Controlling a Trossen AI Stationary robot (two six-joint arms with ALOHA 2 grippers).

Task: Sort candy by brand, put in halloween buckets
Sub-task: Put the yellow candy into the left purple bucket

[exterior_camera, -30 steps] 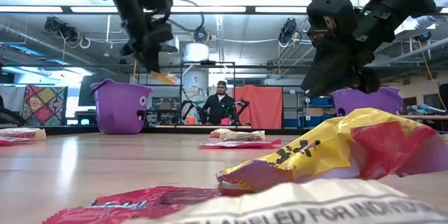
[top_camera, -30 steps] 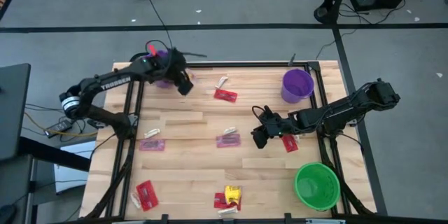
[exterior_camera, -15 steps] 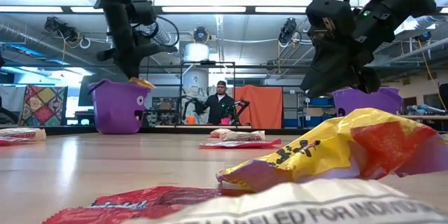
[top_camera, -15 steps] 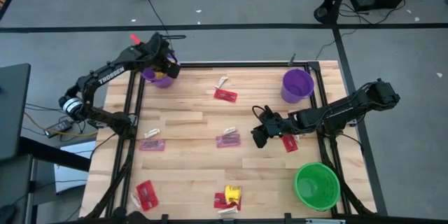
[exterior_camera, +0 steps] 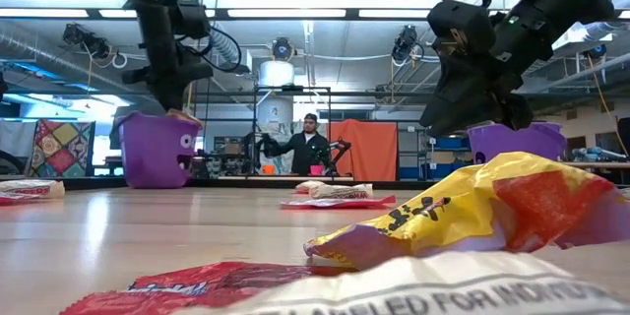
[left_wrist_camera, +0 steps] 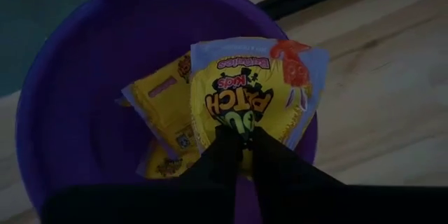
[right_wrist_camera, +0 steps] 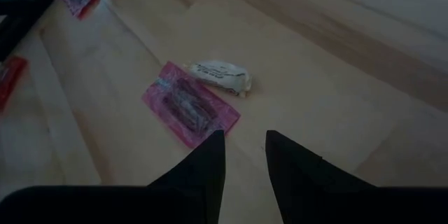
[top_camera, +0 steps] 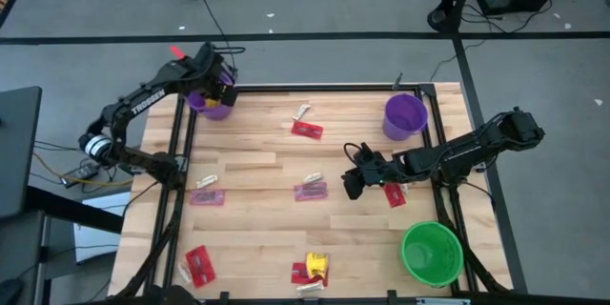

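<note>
Over the far-left corner of the table, the left gripper (left_wrist_camera: pixel 243 136) hangs above the mouth of a purple bucket (top_camera: pixel 212 103), its fingers pinched on the lower edge of a yellow Sour Patch Kids packet (left_wrist_camera: pixel 241 98). The packet is still held at the bucket's mouth, above other yellow packets (left_wrist_camera: pixel 164 112) already in that bucket.

Near mid-table, right of centre, the right gripper (right_wrist_camera: pixel 245 150) hovers above the boards, fingers parted and holding nothing. Just ahead of it lie a pink packet (right_wrist_camera: pixel 190 105) and a cream-tan piece (right_wrist_camera: pixel 220 75), touching each other.

A second purple bucket (top_camera: pixel 405 114) stands at the far right; the green bucket (top_camera: pixel 431 253) at the near right.

Loose candy on the boards: a red packet (top_camera: pixel 307 130) far centre, a pink one (top_camera: pixel 207 196) left, a red one (top_camera: pixel 198 264) near left, a yellow one (top_camera: pixel 315 265) at the near edge.
</note>
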